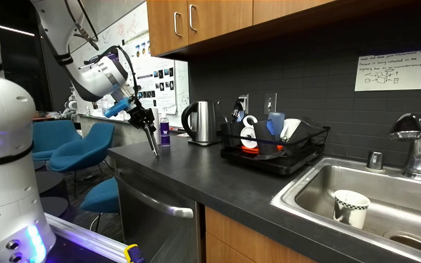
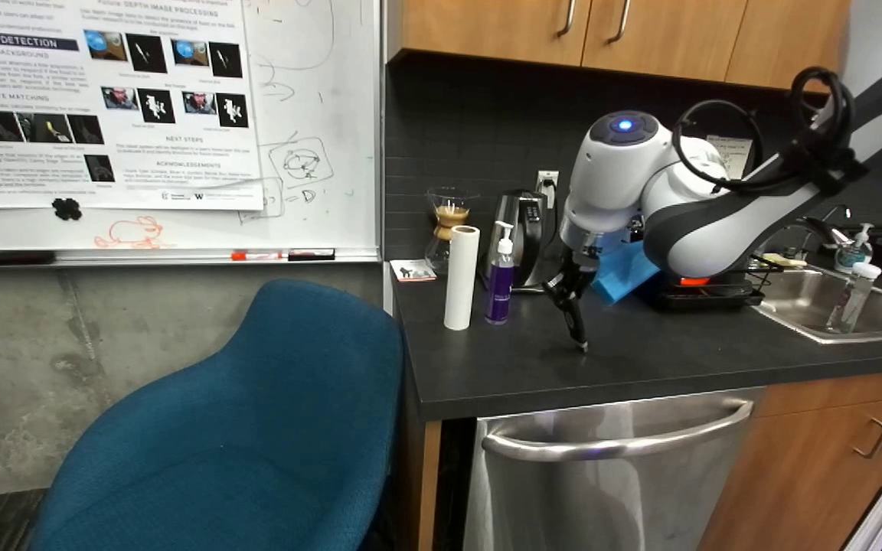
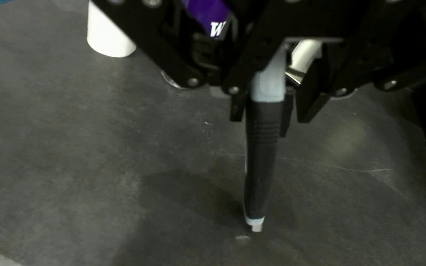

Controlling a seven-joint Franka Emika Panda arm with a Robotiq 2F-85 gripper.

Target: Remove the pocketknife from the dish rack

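Note:
The pocketknife (image 1: 152,143) is a long, dark handle with pale grey-blue ends. My gripper (image 1: 149,126) is opening around it near its upper end, and it hangs steeply downward in both exterior views (image 2: 576,325). In the wrist view the pocketknife (image 3: 261,162) stands between the two black fingers of the gripper (image 3: 271,119); a thin gap shows at the right finger. Its lower tip is at or just above the dark countertop (image 1: 210,175); I cannot tell if it touches. The black wire dish rack (image 1: 254,164) stands apart, with cups and utensils, and is partly hidden by the arm (image 2: 705,297).
A steel kettle (image 1: 206,124) and a purple-labelled bottle (image 1: 165,132) stand behind the gripper. A white roll (image 2: 462,283) stands upright beside the bottle. The steel sink (image 1: 291,210) holds a white cup (image 1: 350,210). The counter's front edge (image 2: 563,402) is close.

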